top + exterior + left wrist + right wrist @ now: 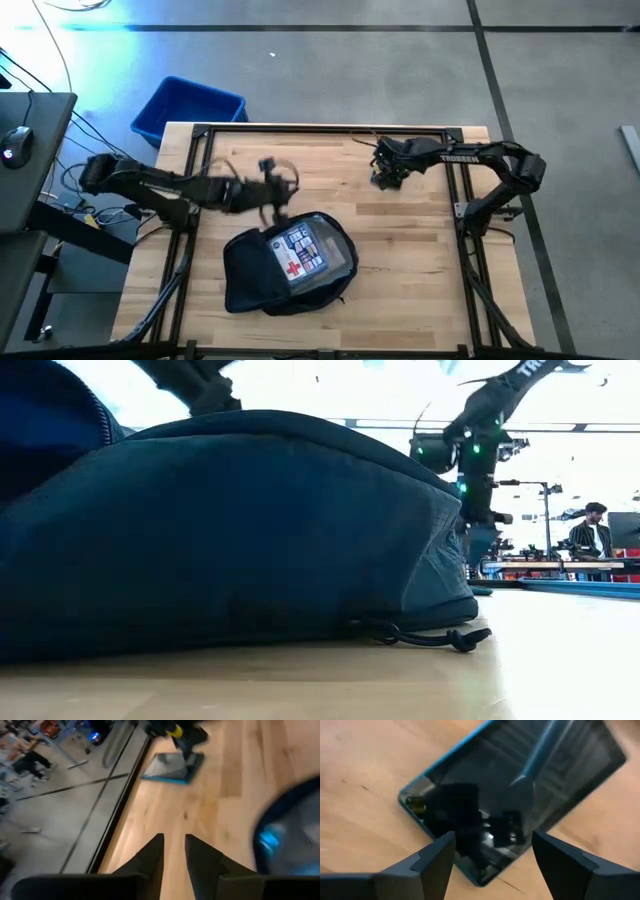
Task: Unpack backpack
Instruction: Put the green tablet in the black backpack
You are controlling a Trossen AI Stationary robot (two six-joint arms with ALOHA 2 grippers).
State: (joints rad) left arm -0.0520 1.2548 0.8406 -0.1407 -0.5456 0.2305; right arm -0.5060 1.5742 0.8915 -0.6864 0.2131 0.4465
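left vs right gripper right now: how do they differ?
The left gripper hangs over bare wood beside the backpack, fingers a narrow gap apart; the right gripper hangs over a glossy dark tablet near the table's far edge, fingers spread wide. The left shows motion blur from above; the right is sharp. Neither holds anything.

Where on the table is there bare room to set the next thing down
Bare wood lies between the backpack and the table's right edge, and along the far edge between the two arms. The far right corner is crowded: the right gripper hangs over a flat dark glossy item. The left gripper hovers beside the backpack.
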